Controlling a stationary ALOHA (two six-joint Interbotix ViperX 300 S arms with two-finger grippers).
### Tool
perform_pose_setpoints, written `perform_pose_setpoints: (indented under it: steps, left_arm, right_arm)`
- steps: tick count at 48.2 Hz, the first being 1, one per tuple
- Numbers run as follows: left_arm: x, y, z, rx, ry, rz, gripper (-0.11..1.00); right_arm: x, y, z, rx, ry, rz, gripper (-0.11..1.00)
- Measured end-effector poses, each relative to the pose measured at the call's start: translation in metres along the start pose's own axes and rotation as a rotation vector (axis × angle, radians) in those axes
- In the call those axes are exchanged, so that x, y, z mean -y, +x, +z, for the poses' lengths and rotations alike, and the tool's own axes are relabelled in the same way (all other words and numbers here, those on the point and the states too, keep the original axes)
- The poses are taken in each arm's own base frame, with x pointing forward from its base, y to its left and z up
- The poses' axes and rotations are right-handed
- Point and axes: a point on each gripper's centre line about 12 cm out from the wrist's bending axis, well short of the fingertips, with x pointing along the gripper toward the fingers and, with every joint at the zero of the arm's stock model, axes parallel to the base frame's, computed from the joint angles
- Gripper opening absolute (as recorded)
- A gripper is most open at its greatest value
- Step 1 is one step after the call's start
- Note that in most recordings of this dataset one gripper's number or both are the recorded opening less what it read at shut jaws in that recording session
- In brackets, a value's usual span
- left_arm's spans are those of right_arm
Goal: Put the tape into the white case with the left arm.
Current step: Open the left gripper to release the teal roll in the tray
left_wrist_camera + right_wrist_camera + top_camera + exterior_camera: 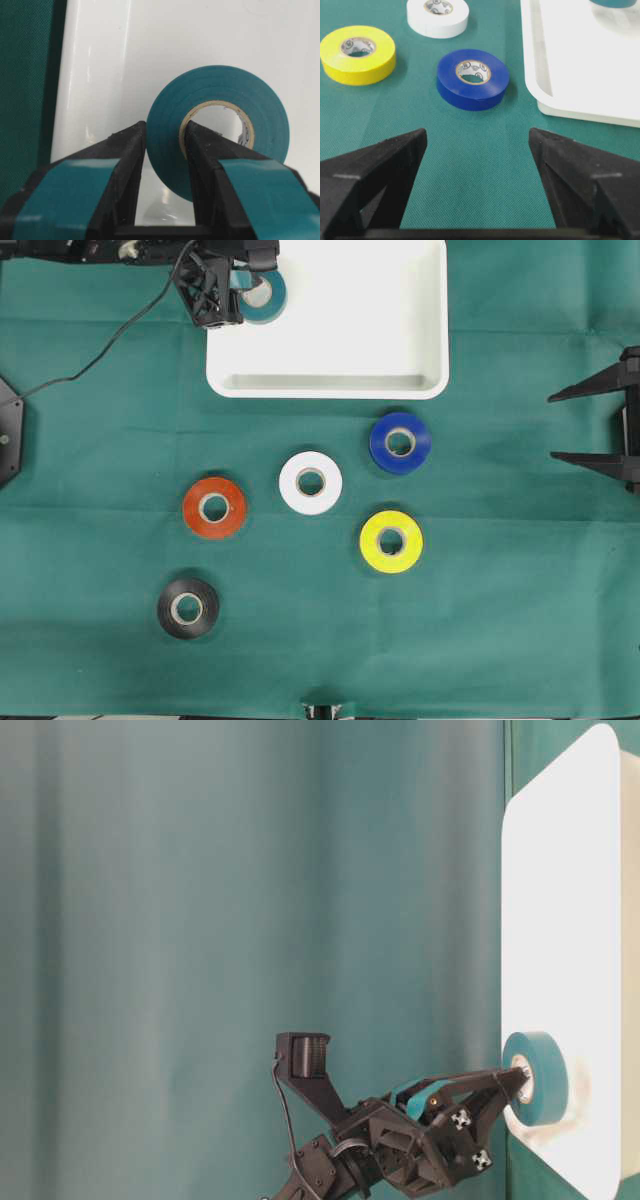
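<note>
While the left jaws (165, 150) pinch the wall of the teal roll (220, 125), one finger outside and one through the core, the roll lies about flat over the near-left corner of the case (400, 360), inside the rim

Item: teal roll. Held about flat, face toward the wrist view; its lower edge sits close to the case floor, contact not clear. The grip looks narrow and firm, and the fingers (125, 150) are shown touching the tape on both sides

Item: case. White, shallow, at the top of the tabletop (500, 640); nothing else is seen in it

Item: loose rolls on the cloth, well apart from one another: blue (400, 442) nearest the case, white (311, 482), orange (214, 507), yellow (391, 540), black (188, 607)

Item: right jaws (477, 150). Spread wide, holding nothing, parked at the right edge facing the blue roll

Hazards, judged:
- Let go about flat, the teal roll should settle on the smooth floor, but could tip against the left rim and lean there instead of lying flat
- The inner finger sits inside the core; lifting away before the gap is wide enough could drag the roll up and back over the rim
- The drop point is close to the corner, so a small drift leftward would put the roll on the rim or the cloth
</note>
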Motion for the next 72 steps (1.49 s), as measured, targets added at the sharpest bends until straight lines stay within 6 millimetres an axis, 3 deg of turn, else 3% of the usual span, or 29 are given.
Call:
perform_pose_setpoints:
  steps: [8, 11, 31, 38, 72]
  left_arm:
    - [0.001, 0.0, -0.001, -0.001, -0.002, -0.001, 0.77]
    - [0.001, 0.001, -0.003, -0.004, -0.002, -0.002, 0.9]
    - [0.002, -0.001, -0.002, -0.001, -0.008, -0.001, 0.89]
    - [0.01, -0.007, 0.005, 0.021, 0.012, -0.01, 0.89]
    - [0.114, -0.033, 0.04, 0.107, 0.016, -0.176, 0.88]
  right_arm:
    - [0.0, 0.0, 0.0, 0.0, 0.002, 0.0, 0.86]
    - [0.0, 0.0, 0.0, 0.0, 0.002, 0.0, 0.86]
    - [0.0, 0.0, 0.0, 0.002, 0.002, 0.0, 0.86]
    - [0.0, 0.0, 0.0, 0.002, 0.0, 0.0, 0.86]
    - [0.0, 0.0, 0.0, 0.0, 0.002, 0.0, 0.86]
